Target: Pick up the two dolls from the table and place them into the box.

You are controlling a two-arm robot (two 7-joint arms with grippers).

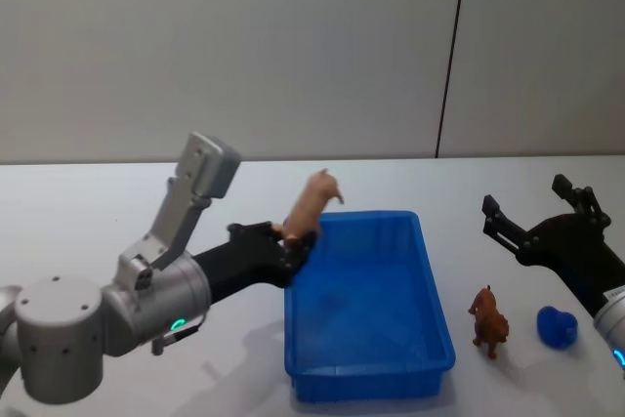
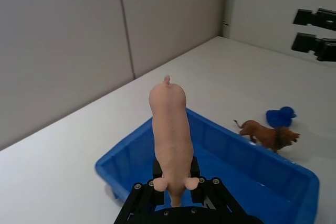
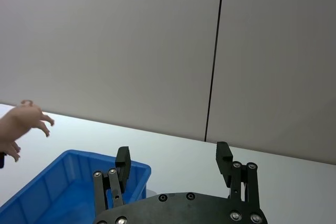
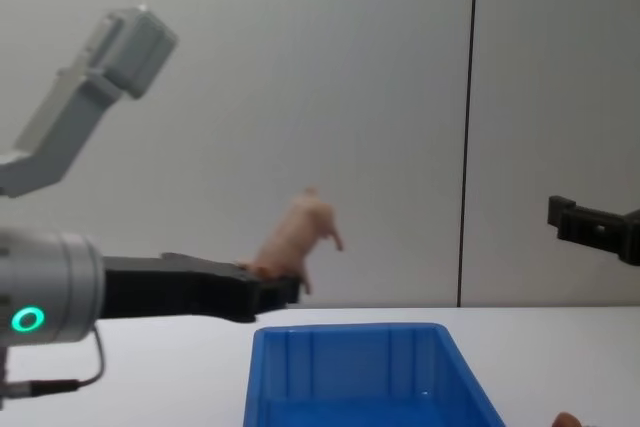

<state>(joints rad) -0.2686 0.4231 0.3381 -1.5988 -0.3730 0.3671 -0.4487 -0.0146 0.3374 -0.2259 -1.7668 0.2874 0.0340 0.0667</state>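
A pale pink pig doll (image 1: 311, 204) is held up in the air by its head end, with my left gripper (image 1: 293, 239) shut on it, just over the left rim of the blue box (image 1: 371, 214). The left wrist view shows the doll (image 2: 170, 129) standing up from the fingers (image 2: 157, 170), with the box (image 2: 113, 169) below it. A brown lion doll (image 1: 488, 319) stands on the white table (image 1: 98, 202) right of the box. My right gripper (image 1: 525, 197) hangs open and empty above the table, beyond the lion.
A small blue object (image 1: 557, 327) lies on the table just right of the lion. The box interior looks empty. A grey wall with a dark vertical seam rises behind the table.
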